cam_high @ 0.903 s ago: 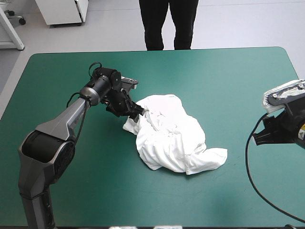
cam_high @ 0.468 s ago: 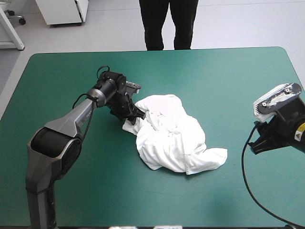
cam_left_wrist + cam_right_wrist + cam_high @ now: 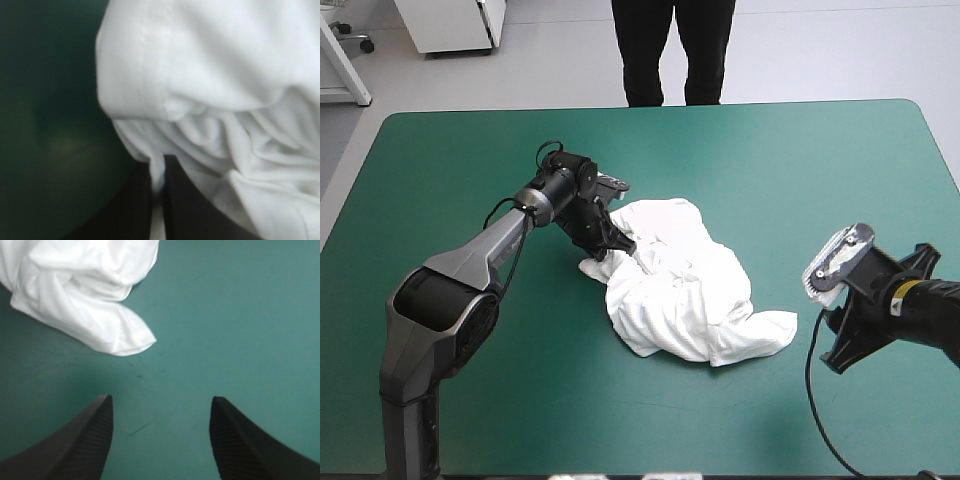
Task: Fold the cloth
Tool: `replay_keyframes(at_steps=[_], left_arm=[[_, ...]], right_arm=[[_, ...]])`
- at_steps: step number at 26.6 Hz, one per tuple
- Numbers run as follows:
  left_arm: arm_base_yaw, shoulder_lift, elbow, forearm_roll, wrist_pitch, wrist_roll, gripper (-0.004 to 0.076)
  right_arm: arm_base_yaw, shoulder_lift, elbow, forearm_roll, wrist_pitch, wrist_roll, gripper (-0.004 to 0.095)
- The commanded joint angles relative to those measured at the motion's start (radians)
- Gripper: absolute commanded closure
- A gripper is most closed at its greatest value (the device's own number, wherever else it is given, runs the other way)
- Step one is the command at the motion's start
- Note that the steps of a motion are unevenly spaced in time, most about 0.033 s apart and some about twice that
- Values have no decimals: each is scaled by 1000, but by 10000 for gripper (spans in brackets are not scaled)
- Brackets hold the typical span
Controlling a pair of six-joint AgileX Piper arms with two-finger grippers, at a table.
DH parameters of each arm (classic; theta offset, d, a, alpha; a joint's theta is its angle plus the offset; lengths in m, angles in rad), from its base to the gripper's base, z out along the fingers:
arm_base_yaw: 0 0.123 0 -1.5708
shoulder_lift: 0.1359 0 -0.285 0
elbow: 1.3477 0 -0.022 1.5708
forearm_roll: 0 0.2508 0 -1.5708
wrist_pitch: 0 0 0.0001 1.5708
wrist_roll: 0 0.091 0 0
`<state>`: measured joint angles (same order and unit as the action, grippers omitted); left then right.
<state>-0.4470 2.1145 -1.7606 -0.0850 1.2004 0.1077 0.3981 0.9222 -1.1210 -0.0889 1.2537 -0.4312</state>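
The white T-shirt [image 3: 680, 280] lies in a crumpled heap in the middle of the teal-green table [image 3: 470, 160]. My left gripper [image 3: 620, 245] is at the heap's far-left edge, shut on a fold of the fabric. In the left wrist view the black fingers [image 3: 182, 200] meet with a strip of the T-shirt [image 3: 210, 75] pinched between them. My right gripper [image 3: 838, 348] hovers to the right of the heap, open and holding nothing. Ahead of the right gripper [image 3: 161, 399] a sleeve end of the T-shirt [image 3: 115, 330] lies flat on the cover, a short way from the fingertips.
Bare teal-green cover [image 3: 240, 315] surrounds the heap on all sides. The table's right edge [image 3: 945, 150] runs just beyond the right arm.
The left gripper has slid a little right onto the T-shirt's edge and shut on it. The right arm has swung left and toward the front, nearer the sleeve.
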Motion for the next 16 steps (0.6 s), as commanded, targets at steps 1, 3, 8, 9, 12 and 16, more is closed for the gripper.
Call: replay_keyframes(at_steps=[1, 3, 8, 9, 12, 16], left_arm=[[-22, 0, 3, -80, -21, -2, 733], [-22, -2, 3, -80, -17, -2, 733], [-22, -2, 3, -88, -9, 4, 733], [-22, -2, 3, -88, -7, 10, 733], [-22, -2, -1, -105, -7, 16, 733], [-20, -4, -1, -104, -3, 21, 733]], right_arm=[[0, 21, 65, 5, -59, 72, 367], [0, 53, 89, 18, -134, 165, 365], [0, 178, 90, 21, -225, 220, 365], [0, 208, 90, 21, -236, 220, 360], [0, 293, 90, 19, -269, 229, 312], [0, 436, 90, 26, -323, 229, 285]])
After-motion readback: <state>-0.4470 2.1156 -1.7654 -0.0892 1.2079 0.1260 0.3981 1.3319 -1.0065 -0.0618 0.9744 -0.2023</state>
